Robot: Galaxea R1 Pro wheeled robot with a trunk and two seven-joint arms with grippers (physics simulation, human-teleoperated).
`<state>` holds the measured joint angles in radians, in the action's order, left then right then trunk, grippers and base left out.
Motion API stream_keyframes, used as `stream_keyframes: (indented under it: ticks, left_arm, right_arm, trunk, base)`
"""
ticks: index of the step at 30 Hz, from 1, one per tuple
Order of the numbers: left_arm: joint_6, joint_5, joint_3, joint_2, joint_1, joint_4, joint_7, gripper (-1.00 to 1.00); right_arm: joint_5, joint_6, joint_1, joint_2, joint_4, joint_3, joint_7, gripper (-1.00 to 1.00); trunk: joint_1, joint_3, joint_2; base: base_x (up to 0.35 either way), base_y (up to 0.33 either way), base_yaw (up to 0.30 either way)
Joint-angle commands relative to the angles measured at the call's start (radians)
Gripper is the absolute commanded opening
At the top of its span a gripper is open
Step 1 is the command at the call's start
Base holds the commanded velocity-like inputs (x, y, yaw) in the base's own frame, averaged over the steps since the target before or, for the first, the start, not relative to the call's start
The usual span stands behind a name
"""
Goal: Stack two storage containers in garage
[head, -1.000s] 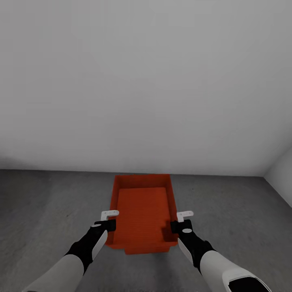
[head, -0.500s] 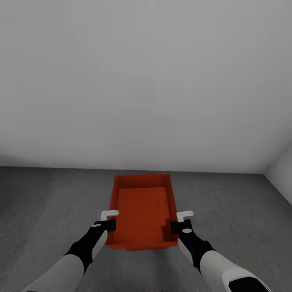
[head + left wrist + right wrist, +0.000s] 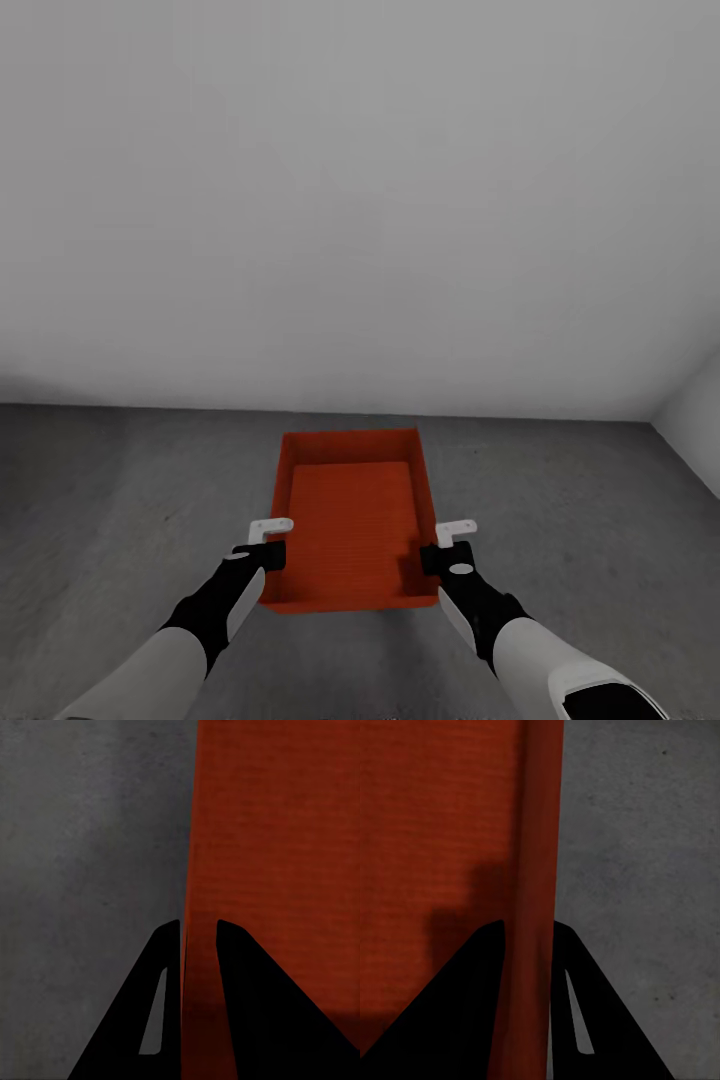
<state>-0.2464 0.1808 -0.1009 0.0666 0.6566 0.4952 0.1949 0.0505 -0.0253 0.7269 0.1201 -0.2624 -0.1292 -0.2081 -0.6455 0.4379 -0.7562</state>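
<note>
Between both tools [image 3: 270, 545] [image 3: 447, 545], container [image 3: 350, 520] walls pinched; floor [image 3: 120, 500] around.

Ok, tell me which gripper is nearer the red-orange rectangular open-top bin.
Neither: both grip it. The left gripper is clamped on the left side wall of the red-orange rectangular open-top bin; the right gripper is clamped on its right side wall, above the dark grey concrete floor.

red-orange open-top container [image 3: 350, 520] sits level over the grey concrete floor [image 3: 110, 500], long axis toward 12 o'clock, near the white wall.
</note>
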Motion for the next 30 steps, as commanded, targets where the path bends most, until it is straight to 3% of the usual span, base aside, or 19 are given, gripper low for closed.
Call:
stream_keyframes:
  ticks: [1, 30]
  left_arm:
    - [0.041, -0.009, 0.004, -0.002, 0.001, 0.026, 0.015, -1.0]
    - [0.041, -0.009, 0.004, -0.001, 0.001, 0.028, 0.015, -1.0]
  right_arm:
    - [0.002, -0.002, 0.0, -0.002, 0.003, 0.017, -0.054, -1.0]
    - [0.002, -0.002, 0.0, -0.002, 0.003, 0.017, -0.05, -1.0]
  trunk:
    - [0.0, 0.003, -0.001]
    - [0.0, 0.039, -0.001]
  base:
    - [0.0, 0.0, 0.0]
    - [0.0, 0.0, 0.0]
